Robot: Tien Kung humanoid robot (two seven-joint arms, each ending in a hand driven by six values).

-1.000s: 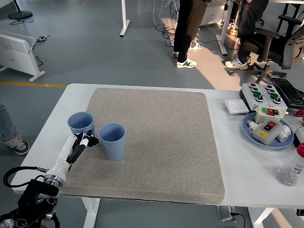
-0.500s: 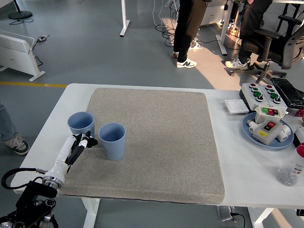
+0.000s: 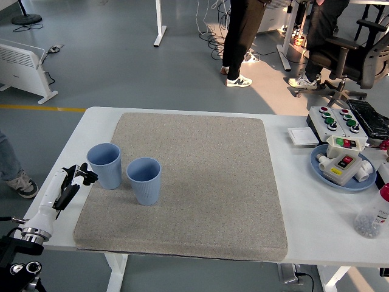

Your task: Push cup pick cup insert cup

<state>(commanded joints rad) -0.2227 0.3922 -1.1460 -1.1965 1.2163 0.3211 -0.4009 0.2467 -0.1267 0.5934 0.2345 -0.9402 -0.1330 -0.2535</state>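
The left hand (image 3: 78, 176) hangs over the bench (image 3: 292, 201) edge, fingers loosely spread, holding nothing. Just right of it stands one cup (image 3: 104, 165), upright on the mat (image 3: 200, 182); the second cup (image 3: 144, 180) stands just beyond that one.

We see only our left arm, which comes in from the lower left corner and runs up and to the right. At its base sits a black joint housing, then a white forearm section. Our left hand (image 3: 78, 176) lies at the far end of that forearm, up and to the right of the wrist. Its dark fingers (image 3: 89, 176) point forward and to the right, loosely extended, with nothing between them. A black strip runs along the forearm just behind the hand. Our right arm does not appear.
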